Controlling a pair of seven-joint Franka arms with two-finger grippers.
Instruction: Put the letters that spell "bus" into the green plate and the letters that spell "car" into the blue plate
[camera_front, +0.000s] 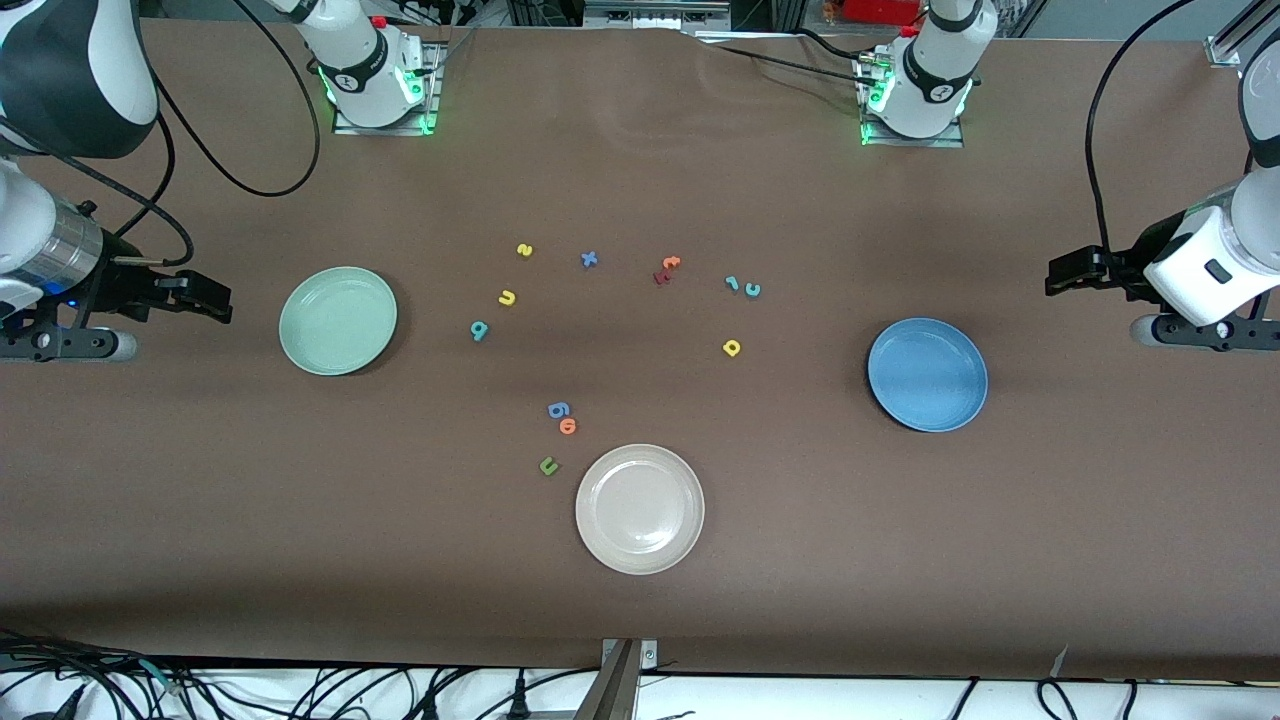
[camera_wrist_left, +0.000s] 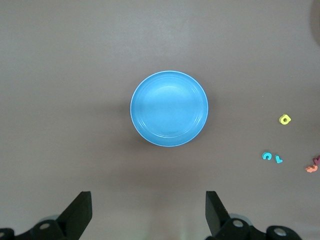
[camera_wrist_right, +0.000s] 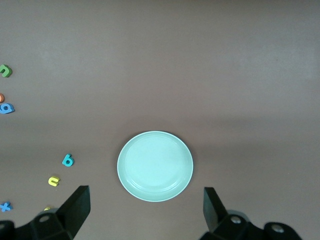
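The green plate lies bare toward the right arm's end. Close by it are the teal b, yellow u and yellow s. The blue plate lies bare toward the left arm's end. The teal c, teal r and yellow a sit beside it toward the middle. My right gripper hovers open off the green plate's outer side. My left gripper hovers open off the blue plate's outer side.
A beige-white plate lies nearest the front camera. Beside it sit a green u, an orange o and a darker blue 6-shaped letter. A blue x and orange and red letters lie mid-table.
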